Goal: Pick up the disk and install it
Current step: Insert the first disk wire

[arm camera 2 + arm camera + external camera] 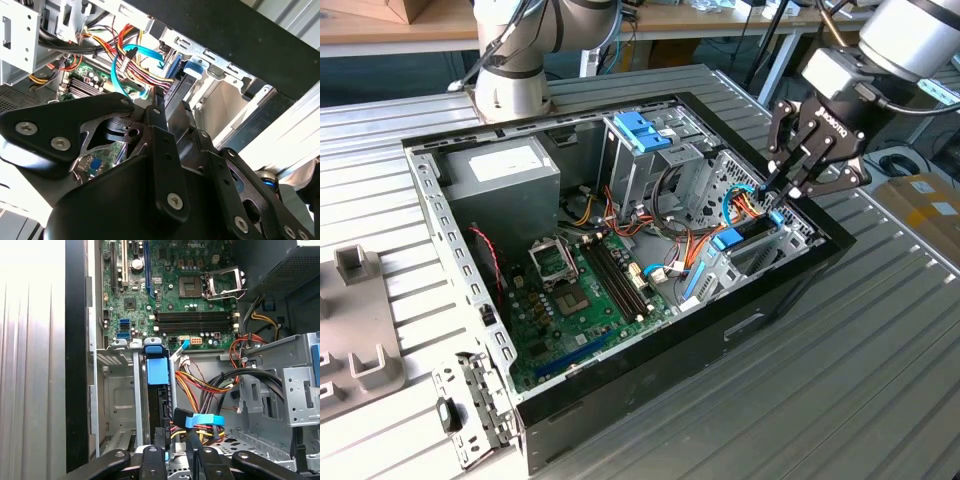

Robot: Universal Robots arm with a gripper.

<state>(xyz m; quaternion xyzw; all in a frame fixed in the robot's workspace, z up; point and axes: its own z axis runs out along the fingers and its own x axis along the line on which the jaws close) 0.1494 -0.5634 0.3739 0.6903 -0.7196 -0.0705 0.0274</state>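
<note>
Fingertips of the black gripper (778, 192) sit low at the drive bay, at about three o'clock of the open computer case (790, 285) in the exterior view. In the first wrist view the two fingers (151, 460) stand close together on either side of a dark, thin edge; whether they are pinching it or merely resting beside it cannot be told.

That edge belongs to the disk (158, 405), which stands on its narrow side in the bay (117, 405), blue carrier frame uppermost, its blue tab (156, 371) just beyond the fingers. In the exterior view the same blue frame (730, 239) shows at the bay's mouth, just below the gripper. By these pictures the pick-up looks done and the disk seems already slotted in; whether it is fully seated is not visible, and a blue data cable (200, 420) lies loose just beside it.

Materials are hard throughout: matte black linkage on the gripper, dull stamped sheet steel for the bay walls, glossy blue plastic on the carrier.

Farther off lies the green motherboard (585, 290), with bundled red, orange and yellow wires (695, 250), and beyond, at eleven o'clock, a plain grey power supply box (505, 175).
</note>
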